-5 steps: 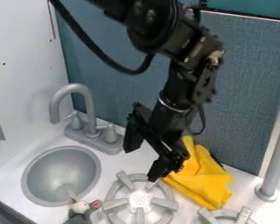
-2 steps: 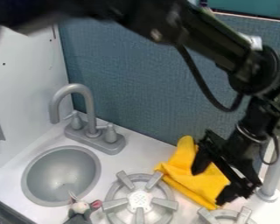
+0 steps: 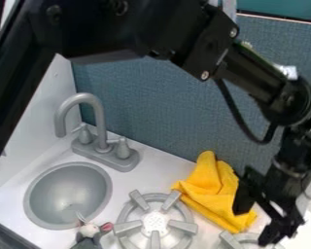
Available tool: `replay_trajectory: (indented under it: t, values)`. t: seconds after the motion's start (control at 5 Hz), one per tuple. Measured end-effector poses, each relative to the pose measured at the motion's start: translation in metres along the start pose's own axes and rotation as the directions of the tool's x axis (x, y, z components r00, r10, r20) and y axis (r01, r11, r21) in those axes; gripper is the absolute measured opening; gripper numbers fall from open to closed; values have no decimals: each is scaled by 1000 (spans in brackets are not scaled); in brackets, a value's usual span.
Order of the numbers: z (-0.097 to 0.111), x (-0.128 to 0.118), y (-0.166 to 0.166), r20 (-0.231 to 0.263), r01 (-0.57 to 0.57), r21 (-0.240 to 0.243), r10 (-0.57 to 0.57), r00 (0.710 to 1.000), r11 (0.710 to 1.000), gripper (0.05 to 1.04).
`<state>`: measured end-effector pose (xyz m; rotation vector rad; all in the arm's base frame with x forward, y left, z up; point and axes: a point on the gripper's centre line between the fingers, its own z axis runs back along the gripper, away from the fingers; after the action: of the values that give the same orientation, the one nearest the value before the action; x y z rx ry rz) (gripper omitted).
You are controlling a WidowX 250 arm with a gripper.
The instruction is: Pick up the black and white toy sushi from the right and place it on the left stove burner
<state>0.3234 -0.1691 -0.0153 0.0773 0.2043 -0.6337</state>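
The black gripper (image 3: 252, 226) hangs at the lower right, just to the right of the yellow cloth (image 3: 213, 192), its two fingers spread apart with nothing seen between them. One finger overlaps the cloth's right edge in the view; whether it touches cannot be told. Folded and bunched, the cloth lies on the white counter against the blue back wall. A grey plush mouse (image 3: 90, 232) with pink ears is at the bottom edge, beside the sink.
The grey sink basin (image 3: 44, 180) and faucet (image 3: 99, 121) are at the left. One burner grate (image 3: 155, 222) stands left of the cloth, another (image 3: 248, 240) at the bottom edge below the gripper. A grey post stands behind the gripper.
The gripper has swung from beside the left burner, across the cloth, to its right side, and lately a little lower. The cloth, mouse and burners have stayed put.
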Motion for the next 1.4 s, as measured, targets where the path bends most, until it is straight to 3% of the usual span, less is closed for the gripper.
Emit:
replay_trajectory:
  t: [0.2, 0.4, 0.6, 1.0, 1.2, 1.4]
  values:
    - [-9, 5, -6, 60, 55, -28, -53, 997, 998, 1001]
    - [-25, 0, -8, 75, 125, -15, -124, 989, 992, 1001]
    - [-21, 7, -10, 93, 232, 23, -233, 968, 972, 1001]
    - [-37, 14, -18, 102, 394, -26, -390, 915, 919, 1001]
    - [-44, 12, -19, 111, 443, -25, -438, 892, 896, 1001]
    - [-54, 12, -12, 82, 431, 14, -431, 899, 902, 1001]
